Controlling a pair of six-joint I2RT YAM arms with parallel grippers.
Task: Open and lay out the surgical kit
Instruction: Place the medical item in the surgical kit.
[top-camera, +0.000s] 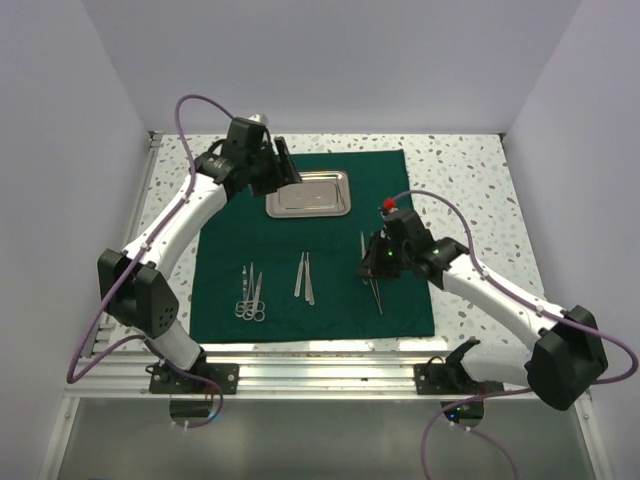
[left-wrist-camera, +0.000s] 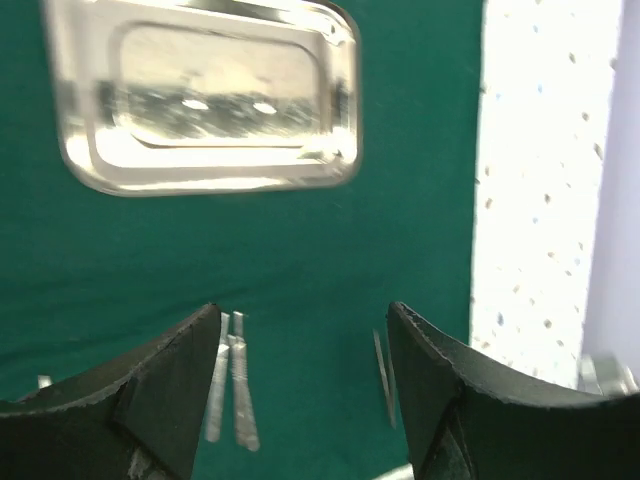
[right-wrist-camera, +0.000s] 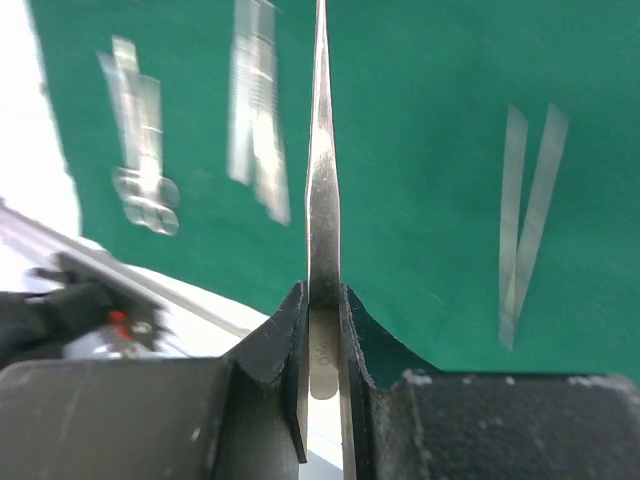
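The dark green cloth (top-camera: 225, 250) lies spread flat on the desk (top-camera: 460, 180), so the kit is unwrapped. What is left, I judge, is setting the instruments in a row along the cloth's near half.

At the left, the left end effector (top-camera: 285, 165) hangs raised by the far-left corner of the steel tray (top-camera: 308, 193), jaws apart with nothing between them. The tray sits empty and centred at the cloth's far edge, probably parked clear of the row.

Nearer the arms, from the left, come ring-handled scissors and forceps (top-camera: 250, 298) side by side, then tweezers (top-camera: 305, 275), near them but apart.

Further right, the right end effector (top-camera: 378, 266) is clamped on a slim steel instrument (top-camera: 377, 292). It grips near one end so the length points ahead of the fingers, which suits laying it down parallel to the others.

The overhead view gives the whole layout, but the arm hides the grip. The right wrist view shows it plainly: fingers (right-wrist-camera: 275, 340) pinched on the blade, seen edge-on. It also shows V-shaped tweezers (right-wrist-camera: 525, 220) lying on the cloth just beside. No view settles whether the held instrument touches the cloth. The left wrist view confirms the spread jaws and the bare tray.
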